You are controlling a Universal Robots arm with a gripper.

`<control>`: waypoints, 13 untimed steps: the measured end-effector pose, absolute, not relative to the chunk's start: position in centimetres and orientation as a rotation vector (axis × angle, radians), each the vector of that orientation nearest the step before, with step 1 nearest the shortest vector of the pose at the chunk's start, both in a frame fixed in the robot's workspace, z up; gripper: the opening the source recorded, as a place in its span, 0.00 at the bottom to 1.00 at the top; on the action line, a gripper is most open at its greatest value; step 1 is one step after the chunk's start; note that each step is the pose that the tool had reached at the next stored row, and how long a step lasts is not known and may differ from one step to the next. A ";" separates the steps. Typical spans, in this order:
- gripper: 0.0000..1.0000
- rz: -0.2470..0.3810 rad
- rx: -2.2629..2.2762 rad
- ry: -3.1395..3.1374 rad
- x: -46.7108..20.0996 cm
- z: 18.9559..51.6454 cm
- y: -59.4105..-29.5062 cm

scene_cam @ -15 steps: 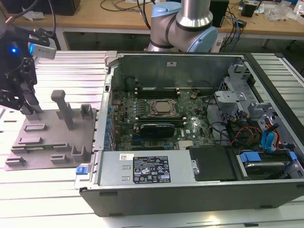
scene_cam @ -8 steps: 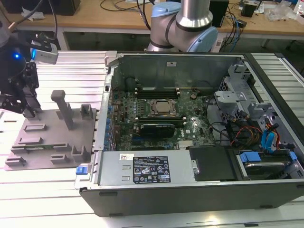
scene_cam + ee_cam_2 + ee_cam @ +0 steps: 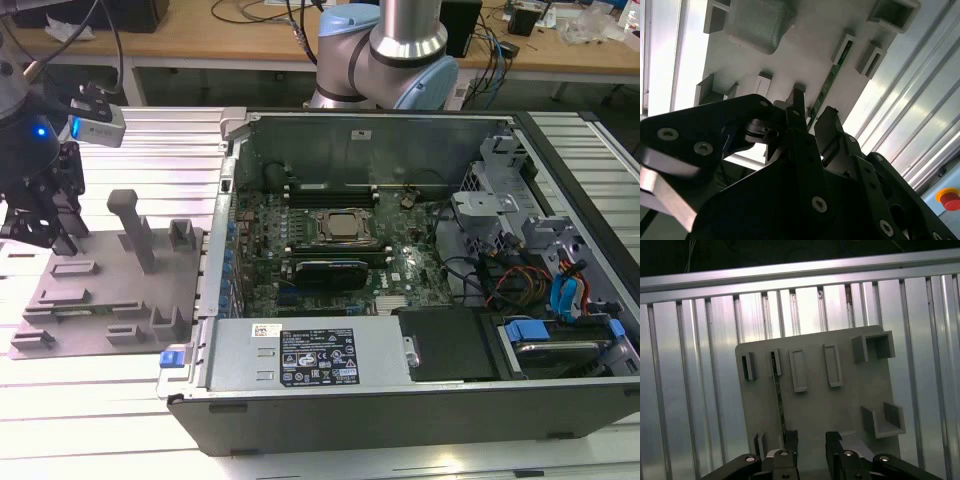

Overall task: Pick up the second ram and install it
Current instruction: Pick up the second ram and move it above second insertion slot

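The second ram [image 3: 779, 395] is a thin green strip standing on edge in a slot of the grey holder tray [image 3: 860, 390]. It also shows in the second wrist view as the ram [image 3: 832, 75]. My gripper [image 3: 811, 442] hovers open just above the tray, at one end of the strip. Its black fingers [image 3: 799, 107] stand apart, with the strip's end at or beside the gap; I cannot tell whether they touch it. In the exterior view the gripper [image 3: 45, 215] hangs over the tray's [image 3: 110, 290] far left edge.
An open computer case [image 3: 400, 400] lies on the exterior view's right of the tray, with the motherboard and CPU socket [image 3: 345, 228] exposed. Upright posts [image 3: 135, 230] rise from the tray. The arm's base [image 3: 385, 50] stands behind the case. The ribbed metal table [image 3: 690, 365] lies underneath.
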State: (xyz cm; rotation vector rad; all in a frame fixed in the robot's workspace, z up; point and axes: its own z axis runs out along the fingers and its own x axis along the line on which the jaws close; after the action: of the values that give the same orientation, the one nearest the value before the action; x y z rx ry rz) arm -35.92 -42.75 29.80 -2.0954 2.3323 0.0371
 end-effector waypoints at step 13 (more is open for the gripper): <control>0.34 0.035 -2.099 2.331 -36.1 27.3 -43.7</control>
State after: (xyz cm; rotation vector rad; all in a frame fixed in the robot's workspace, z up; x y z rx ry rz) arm -36.15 -43.72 27.28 -2.0992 2.3305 0.0351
